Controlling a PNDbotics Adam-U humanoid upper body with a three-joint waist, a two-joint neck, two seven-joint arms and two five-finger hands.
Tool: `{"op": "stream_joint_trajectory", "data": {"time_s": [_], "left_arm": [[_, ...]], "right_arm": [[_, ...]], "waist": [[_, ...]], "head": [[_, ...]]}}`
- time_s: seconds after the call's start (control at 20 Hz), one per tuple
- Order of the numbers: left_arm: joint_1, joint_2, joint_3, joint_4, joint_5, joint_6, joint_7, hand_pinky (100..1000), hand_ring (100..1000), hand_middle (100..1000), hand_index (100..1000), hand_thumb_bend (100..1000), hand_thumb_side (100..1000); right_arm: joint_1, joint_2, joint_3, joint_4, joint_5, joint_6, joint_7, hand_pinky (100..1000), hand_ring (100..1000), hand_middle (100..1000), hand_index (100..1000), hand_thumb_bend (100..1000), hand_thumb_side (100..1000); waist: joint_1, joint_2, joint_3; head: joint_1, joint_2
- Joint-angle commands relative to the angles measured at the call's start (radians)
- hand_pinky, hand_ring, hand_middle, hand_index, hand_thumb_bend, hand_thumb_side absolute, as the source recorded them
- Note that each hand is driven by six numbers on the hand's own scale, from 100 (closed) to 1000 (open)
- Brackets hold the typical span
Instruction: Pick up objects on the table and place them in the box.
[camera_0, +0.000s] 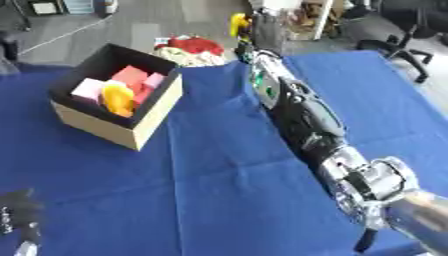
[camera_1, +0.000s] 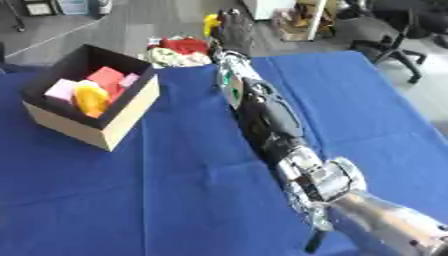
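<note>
The left hand (camera_0: 17, 212) is seen at the near left corner of the bench (camera_0: 210, 190), resting over the blue cloth with nothing held; whether its fingers are straight or curled cannot be told from what shows.

Toward the far left corner of the bench the box (camera_1: 118, 122) is set, its outer walls tan and its inside black, turned at an angle to the bench edges. Inside it a pale pink block (camera_1: 60, 90), a yellow-orange rounded object (camera_1: 89, 100), a red block (camera_1: 107, 77) and a smaller pink piece (camera_1: 130, 80) are packed close together.

Past the far edge of the bench, near its middle, a red and white heap (camera_1: 179, 50) is seen, and just to the right of it a yellow object (camera_1: 211, 22).

The right arm (camera_1: 267, 117) is stretched from the near right corner across the middle of the bench to its far edge. The right hand (camera_1: 233, 29) is held beyond that edge, just beside the yellow object; contact with it cannot be made out, and the state of its fingers cannot be told.
</note>
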Motion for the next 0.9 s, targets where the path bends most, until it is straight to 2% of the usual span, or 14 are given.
{"op": "stream_joint_trajectory", "data": {"time_s": [0.05,0.2,0.3,0.35,0.4,0.45,0.5,0.55,0.65,0.8,0.85,0.9], "left_arm": [[-0.008,0.012,-0.004,-0.016,0.006,-0.002,-0.007,738,639,663,864,100,188],[-0.006,0.007,-0.004,-0.015,0.008,-0.002,-0.007,738,638,662,864,100,188],[-0.006,0.005,-0.003,-0.016,0.009,-0.002,-0.007,738,638,662,864,100,187],[-0.005,0.005,-0.003,-0.015,0.009,-0.002,-0.006,738,637,662,864,100,187],[-0.004,0.004,-0.002,-0.015,0.009,-0.002,-0.006,738,637,662,864,100,187],[-0.004,0.004,-0.002,-0.015,0.009,-0.001,-0.005,738,637,662,864,100,188],[-0.003,0.004,-0.001,-0.015,0.009,-0.001,-0.005,738,637,662,864,100,188],[-0.003,0.004,-0.001,-0.015,0.009,-0.001,-0.004,738,637,661,864,100,188],[-0.001,0.004,0.0,-0.014,0.008,-0.001,-0.003,738,636,661,864,100,188],[0.001,0.004,0.001,-0.013,0.007,0.0,-0.002,738,636,661,864,100,189],[0.001,0.004,0.002,-0.013,0.007,0.0,-0.001,738,636,661,864,100,190],[0.002,0.004,0.003,-0.013,0.006,0.0,0.0,738,636,661,864,100,190]], "right_arm": [[-0.037,0.071,0.085,-0.017,0.03,-0.055,0.048,744,490,361,526,100,100],[-0.044,0.142,0.163,0.006,0.004,-0.103,0.096,758,510,401,568,100,100],[-0.041,0.165,0.217,0.018,-0.018,-0.137,0.129,763,520,419,586,100,100],[-0.038,0.169,0.244,0.024,-0.03,-0.153,0.146,788,582,537,717,100,100],[-0.035,0.171,0.264,0.031,-0.034,-0.17,0.163,801,633,632,812,100,100],[-0.033,0.168,0.272,0.039,-0.028,-0.188,0.181,824,700,737,900,143,174],[-0.033,0.165,0.269,0.046,-0.016,-0.205,0.198,824,700,737,900,143,174],[-0.034,0.159,0.258,0.048,-0.001,-0.222,0.215,862,777,837,967,263,307],[-0.036,0.145,0.223,0.045,0.032,-0.257,0.25,896,833,910,994,337,375],[-0.04,0.119,0.161,0.029,0.079,-0.306,0.299,908,854,943,1000,353,366],[-0.041,0.108,0.136,0.014,0.087,-0.322,0.315,907,845,936,994,162,349],[-0.041,0.095,0.111,-0.007,0.082,-0.338,0.331,907,843,930,993,312,308]], "waist": [[-0.009,-0.032,0.003],[-0.003,-0.035,0.002],[-0.001,-0.037,0.003],[0.0,-0.038,0.004],[-0.001,-0.038,0.004],[-0.001,-0.039,0.004],[-0.002,-0.039,0.004],[-0.003,-0.04,0.003],[-0.004,-0.042,0.0],[-0.006,-0.045,-0.006],[-0.006,-0.046,-0.009],[-0.006,-0.047,-0.012]], "head": [[-0.008,-0.003],[-0.007,-0.002],[-0.007,0.001],[-0.006,0.001],[-0.005,0.001],[-0.004,0.001],[-0.003,0.001],[-0.001,0.001],[0.003,0.002],[0.007,0.004],[0.01,0.005],[0.012,0.006]]}}
